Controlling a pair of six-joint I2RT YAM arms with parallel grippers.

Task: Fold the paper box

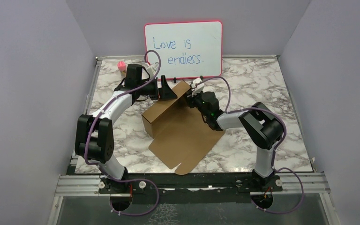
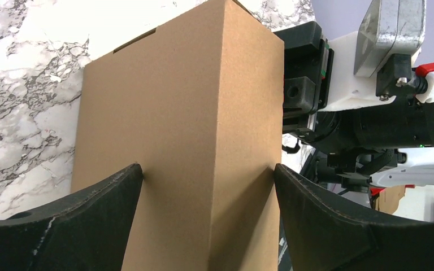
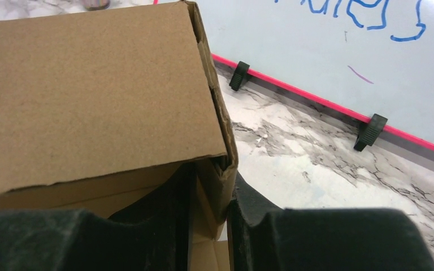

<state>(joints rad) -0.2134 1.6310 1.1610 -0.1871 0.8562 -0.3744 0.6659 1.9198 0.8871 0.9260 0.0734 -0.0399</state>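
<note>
A paper box (image 1: 183, 133) of plain brown cardboard sits in the middle of a marble-patterned bench (image 1: 262, 84), half formed. Its far part stands up as a tall box body. A wide flat panel runs from it toward the near edge and lies on the bench, ending in a rounded tab.

The right gripper (image 1: 191, 97) meets the raised body at its far right corner. It is closed on the cardboard: seen from its wrist, a doubled side wall goes down between the two black fingers (image 3: 254, 226), pinched there. The left gripper (image 1: 168, 91) comes at the body from the far left. Its jaws stand wide, one finger on each side of the box's end, with the fingertips (image 2: 118, 186) right at the cardboard. Whether they press it or only bracket it, I cannot tell.

The step in hand looks to be squaring up the body before the flat panel is brought over as a lid. To do it well, the right gripper should hold its wall upright without crushing the edge. The left one should close evenly, so the end comes out square rather than skewed. The two arms are close together here and could bump.

Behind the box a red-framed whiteboard (image 1: 183, 49) leans at the far wall. A small pink object (image 1: 121, 65) stands at the far left.
</note>
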